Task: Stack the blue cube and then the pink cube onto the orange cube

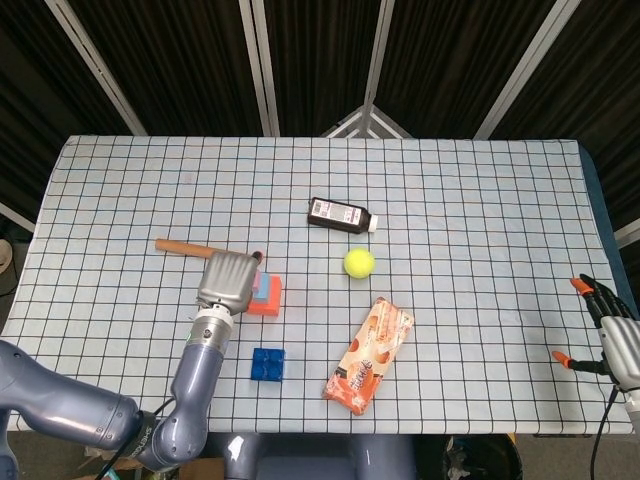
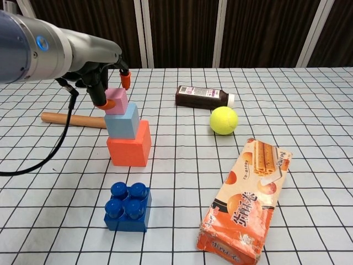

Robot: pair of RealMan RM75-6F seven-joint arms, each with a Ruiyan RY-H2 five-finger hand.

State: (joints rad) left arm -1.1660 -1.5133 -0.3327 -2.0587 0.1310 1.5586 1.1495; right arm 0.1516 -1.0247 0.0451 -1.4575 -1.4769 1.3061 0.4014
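Checked surface (image 2: 309, 110) under dark curtains. Stacked near its left: orange cube (image 2: 129, 146), blue cube (image 2: 123, 122), pink cube (image 2: 116, 101) topmost, tippy, probably light and stiff. Left hand (image 2: 107, 83) loosened beside pink's side faces; right hand (image 1: 612, 335) spread, idle.

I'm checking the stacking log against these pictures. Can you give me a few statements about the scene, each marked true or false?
1. The pink cube sits on top of the blue cube. True.
2. The orange cube is at the top of the stack. False: it is at the bottom, on the table.
3. The tennis ball lies inside the snack packet. False: it rests on the table beside the dark bottle.
4. The left hand is at the pink cube. True.
5. The right hand holds the wooden stick. False: it holds nothing, at the table's right edge.
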